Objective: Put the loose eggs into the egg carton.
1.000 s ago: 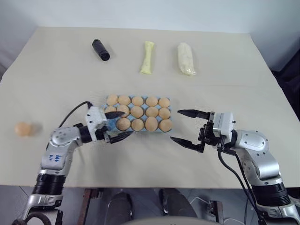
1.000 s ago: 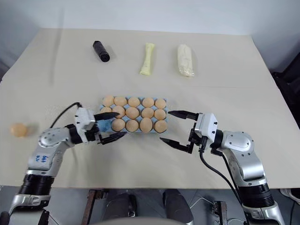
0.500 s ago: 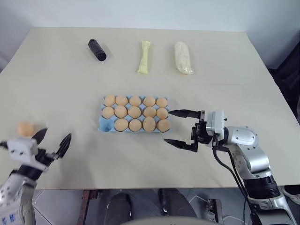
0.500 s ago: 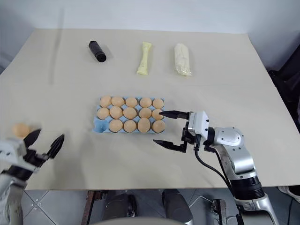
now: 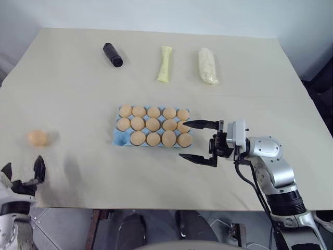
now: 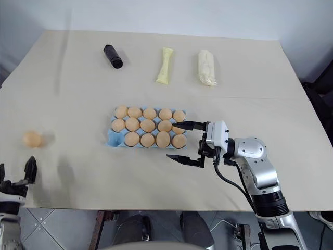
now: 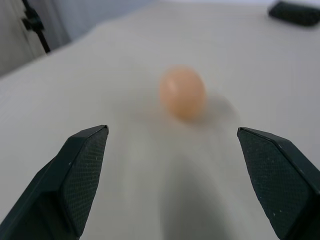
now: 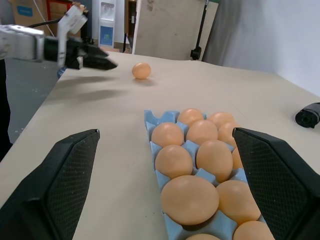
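Blue moulded egg carton [image 5: 152, 127] now sits clear of the left gripper [image 5: 23, 172], which a second ago hovered at its near-left corner and has since swung out to the table's [image 5: 78, 78] left edge, lining up behind the one loose egg [image 5: 38, 138]. In the left wrist view that egg [image 7: 183, 92] lies ahead and between the wide-open jaws, not yet reached, and they hold nothing. Fourteen cups are filled; only the near-left corner cup [image 5: 119, 137] shows bare blue, so this egg looks to be the last one needed. The right gripper [image 5: 198, 140] has barely shifted, its jaws spread wide and empty, just beside the carton's right end, one finger [image 5: 200, 124] over the end eggs.
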Robot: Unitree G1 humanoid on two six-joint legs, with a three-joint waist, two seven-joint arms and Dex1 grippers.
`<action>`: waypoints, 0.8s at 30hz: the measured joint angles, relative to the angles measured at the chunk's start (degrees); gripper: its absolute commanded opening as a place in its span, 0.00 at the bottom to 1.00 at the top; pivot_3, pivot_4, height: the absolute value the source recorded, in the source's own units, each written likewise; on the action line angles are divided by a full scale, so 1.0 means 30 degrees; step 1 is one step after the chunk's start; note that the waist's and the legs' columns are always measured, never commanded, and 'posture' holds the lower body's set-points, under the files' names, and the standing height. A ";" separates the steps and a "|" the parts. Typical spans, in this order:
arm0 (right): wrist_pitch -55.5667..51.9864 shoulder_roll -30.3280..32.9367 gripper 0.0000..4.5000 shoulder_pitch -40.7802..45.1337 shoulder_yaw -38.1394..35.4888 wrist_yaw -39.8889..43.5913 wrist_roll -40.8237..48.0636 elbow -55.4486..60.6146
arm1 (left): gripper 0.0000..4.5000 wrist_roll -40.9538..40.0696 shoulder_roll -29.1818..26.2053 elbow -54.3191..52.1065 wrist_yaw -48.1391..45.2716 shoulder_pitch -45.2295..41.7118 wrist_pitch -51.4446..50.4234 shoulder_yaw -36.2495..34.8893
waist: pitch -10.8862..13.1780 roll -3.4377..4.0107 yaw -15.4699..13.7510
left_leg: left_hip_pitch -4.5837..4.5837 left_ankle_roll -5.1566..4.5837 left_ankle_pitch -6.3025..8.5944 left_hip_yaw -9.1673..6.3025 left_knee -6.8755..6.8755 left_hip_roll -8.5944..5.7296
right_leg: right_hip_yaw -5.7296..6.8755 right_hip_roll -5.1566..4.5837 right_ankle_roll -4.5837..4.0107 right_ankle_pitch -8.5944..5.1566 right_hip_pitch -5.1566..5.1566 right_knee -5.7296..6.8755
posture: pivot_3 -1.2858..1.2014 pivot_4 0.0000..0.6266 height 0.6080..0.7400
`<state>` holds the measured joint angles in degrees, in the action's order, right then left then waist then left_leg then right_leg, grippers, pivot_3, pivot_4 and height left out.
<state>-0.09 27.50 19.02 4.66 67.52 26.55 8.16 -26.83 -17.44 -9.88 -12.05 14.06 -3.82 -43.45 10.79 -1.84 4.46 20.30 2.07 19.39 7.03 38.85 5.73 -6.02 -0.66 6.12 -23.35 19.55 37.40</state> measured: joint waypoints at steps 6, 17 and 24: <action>0.0001 0.0002 1.00 -0.0027 -0.0001 -0.0042 -0.0046 -0.0014 | 0.97 0.0372 -0.3043 0.3368 0.0696 -0.3805 -0.0940 0.0208 | 0.0001 0.0003 0.0041 | -0.0006 0.0014 -0.0010 0.0021 0.0019 0.0000 | 0.0018 0.0002 0.0001 0.0000 0.0014 0.0025 | 0.52 0.24 1.00; 0.0028 -0.0011 1.00 -0.0080 -0.0008 -0.0525 -0.0282 0.0020 | 0.89 0.0967 -0.5028 0.8941 0.0179 -0.7189 -0.2428 0.2092 | 0.0001 0.0002 0.0075 | -0.0001 0.0051 -0.0034 0.0086 0.0032 0.0029 | 0.0100 0.0005 -0.0012 -0.0008 0.0121 0.0141 | 0.52 0.24 1.00; 0.0042 -0.0018 1.00 -0.0303 -0.0012 -0.0853 -0.0393 0.0039 | 0.47 0.1111 -0.5264 0.9760 -0.0415 -0.7662 -0.2463 0.2474 | 0.0001 0.0002 0.0056 | 0.0000 0.0050 -0.0036 0.0089 0.0037 0.0030 | 0.0103 0.0001 -0.0012 -0.0008 0.0132 0.0159 | 0.52 0.24 1.00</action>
<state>0.04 27.45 18.11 4.62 64.96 25.37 8.28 -23.50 -33.23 19.40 -13.29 -8.93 -11.21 -36.02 10.79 -1.83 4.62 20.30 2.23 19.29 7.30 38.96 5.82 -5.71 -0.65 6.08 -23.37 19.95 37.87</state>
